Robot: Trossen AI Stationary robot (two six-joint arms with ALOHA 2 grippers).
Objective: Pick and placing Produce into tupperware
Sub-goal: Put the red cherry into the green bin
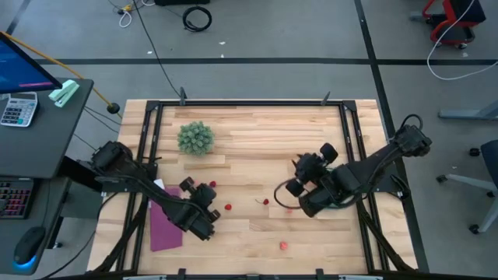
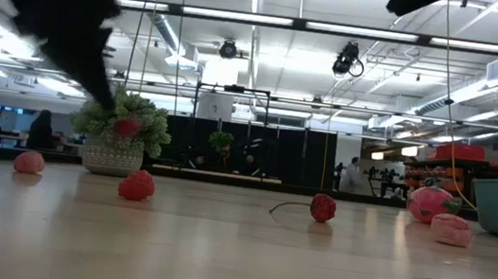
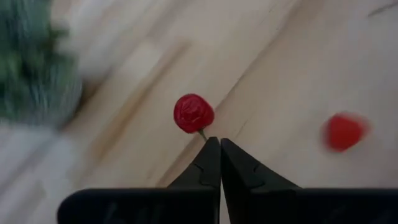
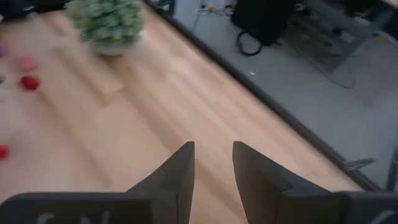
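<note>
- pinching a red cherry by its stem, left claw pressed together, lower left of centre in the high view.
- right claw spread, centre right, above the bench.

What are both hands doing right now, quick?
Left hand: closed, pinching the stem of a red cherry.
Right hand: open, holding nothing.

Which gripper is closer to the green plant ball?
Left. The left gripper sits just below and right of the plant ball; the right gripper is far across the table to its right.
</note>
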